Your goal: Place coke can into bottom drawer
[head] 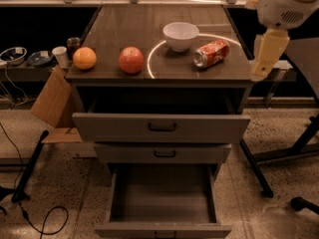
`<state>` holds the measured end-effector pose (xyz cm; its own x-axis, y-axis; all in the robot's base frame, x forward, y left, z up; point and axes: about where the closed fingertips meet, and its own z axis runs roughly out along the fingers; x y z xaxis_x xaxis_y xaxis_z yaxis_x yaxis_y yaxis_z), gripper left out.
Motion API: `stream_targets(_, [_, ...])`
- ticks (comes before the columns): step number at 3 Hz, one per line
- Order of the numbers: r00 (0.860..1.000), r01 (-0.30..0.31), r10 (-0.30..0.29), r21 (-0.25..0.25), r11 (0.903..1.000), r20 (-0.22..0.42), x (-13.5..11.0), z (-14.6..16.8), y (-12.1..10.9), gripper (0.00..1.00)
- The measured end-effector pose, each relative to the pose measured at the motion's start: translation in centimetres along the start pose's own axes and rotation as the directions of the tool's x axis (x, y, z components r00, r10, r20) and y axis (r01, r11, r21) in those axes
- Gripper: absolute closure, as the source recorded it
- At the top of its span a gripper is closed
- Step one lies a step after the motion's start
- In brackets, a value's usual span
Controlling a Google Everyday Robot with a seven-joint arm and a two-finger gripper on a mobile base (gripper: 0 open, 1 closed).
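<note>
The grey cabinet (124, 29) is seen from above and in front, with its dark top surface carrying four items.

Three drawers are fitted below the top. The top drawer (114, 128) is pulled partly out. The middle drawer (124, 153) is narrow and projects less than the top drawer. The bottom drawer (162, 193) is pulled out the farthest, and its deep grey interior is exposed to view.

The robot arm (284, 1) is located at the upper right, with its white housing to the right of the cabinet. The gripper (265, 54) hangs below this housing, just beyond the right edge of the cabinet top. It is near the coke can but apart from it. Whether the gripper is open or closed cannot be told, and nothing is seen held in it.

A cardboard piece (52, 103) is leaned against the left side of the cabinet.

A white bowl (180, 35) stands upright toward the rear centre of the top. The apple (131, 59) is placed left of centre near the front edge, and the orange (84, 58) sits at the front left corner.

The coke can (212, 53) lies on its side on the cabinet top, just right of the bowl, with its silver top turned toward the front left. It is not in the bottom drawer.
</note>
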<state>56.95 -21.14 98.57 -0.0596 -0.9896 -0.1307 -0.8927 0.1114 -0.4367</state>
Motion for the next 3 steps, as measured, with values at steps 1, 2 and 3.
stream_targets(1, [0.998, 0.037, -0.037, -0.002, 0.9993, -0.056, -0.4, 3.7, -3.8, 0.00])
stream_targets(2, [0.972, 0.150, -0.150, -0.017, 0.9886, -0.182, -1.6, 7.2, -6.0, 0.00])
stream_targets(3, [0.949, 0.180, -0.173, 0.003, 0.9836, -0.265, -0.6, 7.4, -7.2, 0.00])
